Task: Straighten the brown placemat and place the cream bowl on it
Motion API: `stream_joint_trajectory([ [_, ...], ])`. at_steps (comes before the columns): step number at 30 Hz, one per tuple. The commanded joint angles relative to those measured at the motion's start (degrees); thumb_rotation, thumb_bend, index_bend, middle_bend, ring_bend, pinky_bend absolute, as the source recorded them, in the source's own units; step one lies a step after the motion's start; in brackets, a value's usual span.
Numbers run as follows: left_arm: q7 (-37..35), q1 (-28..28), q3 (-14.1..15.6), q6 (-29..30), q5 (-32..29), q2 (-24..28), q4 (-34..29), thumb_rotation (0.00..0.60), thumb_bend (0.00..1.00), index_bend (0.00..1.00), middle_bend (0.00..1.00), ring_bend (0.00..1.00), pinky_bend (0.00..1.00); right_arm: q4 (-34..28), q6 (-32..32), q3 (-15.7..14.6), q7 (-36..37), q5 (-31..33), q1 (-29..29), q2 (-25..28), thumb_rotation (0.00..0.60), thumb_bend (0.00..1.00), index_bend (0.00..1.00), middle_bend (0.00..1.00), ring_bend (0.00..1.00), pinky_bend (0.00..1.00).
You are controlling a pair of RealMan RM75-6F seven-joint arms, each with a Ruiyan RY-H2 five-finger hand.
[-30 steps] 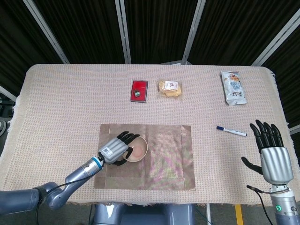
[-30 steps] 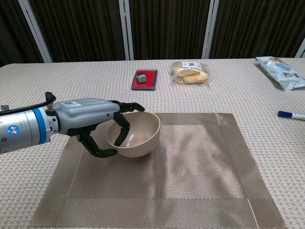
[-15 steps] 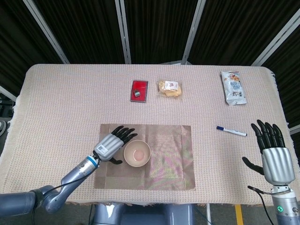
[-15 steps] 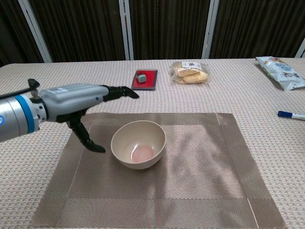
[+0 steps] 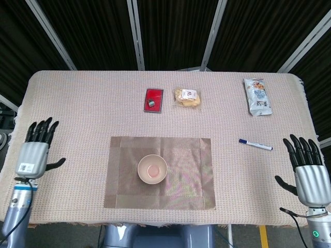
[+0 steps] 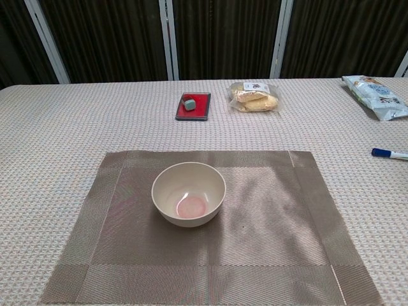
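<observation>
The brown placemat (image 5: 186, 181) (image 6: 274, 242) lies flat and square to the table's near edge. The cream bowl (image 5: 152, 169) (image 6: 189, 193) stands upright on the mat, left of its middle, with a pinkish patch inside. My left hand (image 5: 36, 147) hovers at the table's left edge, far from the bowl, fingers spread and holding nothing. At the right edge my right hand (image 5: 309, 170) is also empty with fingers apart. Neither hand shows in the chest view.
A red tray (image 5: 153, 99) (image 6: 193, 106) with a small grey block sits at the back centre, a bag of snacks (image 5: 186, 97) (image 6: 255, 96) beside it. A white packet (image 5: 257, 96) (image 6: 374, 88) lies back right. A blue-capped marker (image 5: 255, 144) (image 6: 390, 153) lies right of the mat.
My left hand let go of the bowl, which settled upright on the mat, then drew back far to the left edge of the table. The right hand barely moved.
</observation>
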Motion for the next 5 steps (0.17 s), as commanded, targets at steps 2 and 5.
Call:
stream_joint_trajectory([
  [2,-6.49,5.43,3.36,3.40,2.47,3.48,-0.42,0.600,0.00,0.00,0.00,0.00,0.00,-0.05,0.14,-0.26,-0.87,-0.32,-0.19,-0.49,0.600,0.00,0.00,0.00,0.00,0.00],
  [5,-8.45,6.39,3.74,3.50,3.60,4.51,0.71,0.600,0.00,0.00,0.00,0.00,0.00,-0.15,0.39,-0.25,-0.87,-0.32,-0.33,-0.84,0.600,0.00,0.00,0.00,0.00,0.00],
])
